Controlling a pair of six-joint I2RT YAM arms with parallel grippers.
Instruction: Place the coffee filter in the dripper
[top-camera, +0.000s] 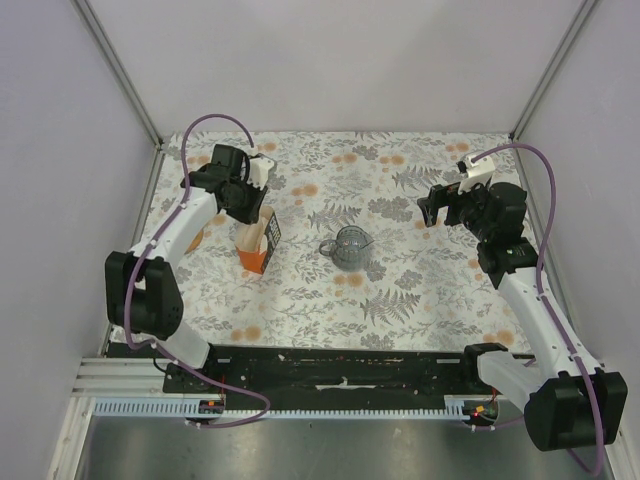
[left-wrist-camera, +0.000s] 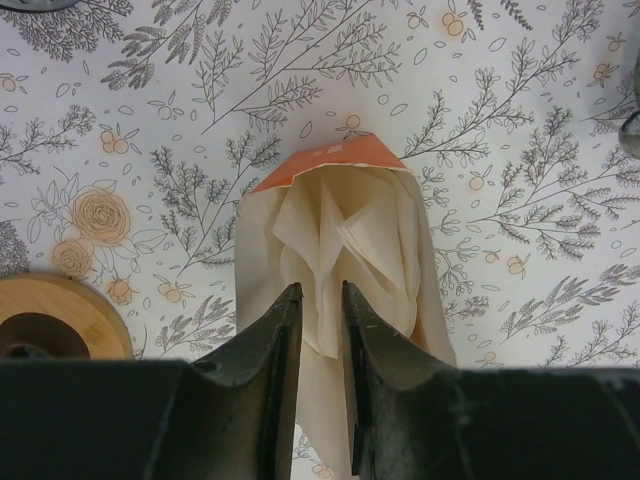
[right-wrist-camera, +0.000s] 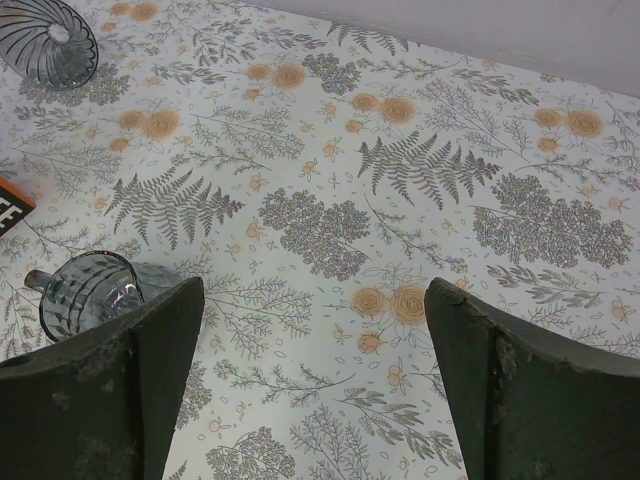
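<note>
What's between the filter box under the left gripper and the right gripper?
The clear glass jug, roughly midway from the orange filter box to the right gripper; otherwise bare floral tablecloth. The top external view shows it.

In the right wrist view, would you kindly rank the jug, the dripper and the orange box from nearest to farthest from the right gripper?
1. jug: low on the left, right beside one finger of the right gripper.
2. orange box: only a corner shows at the left edge, farther back.
3. dripper: top left corner, farthest.
</note>
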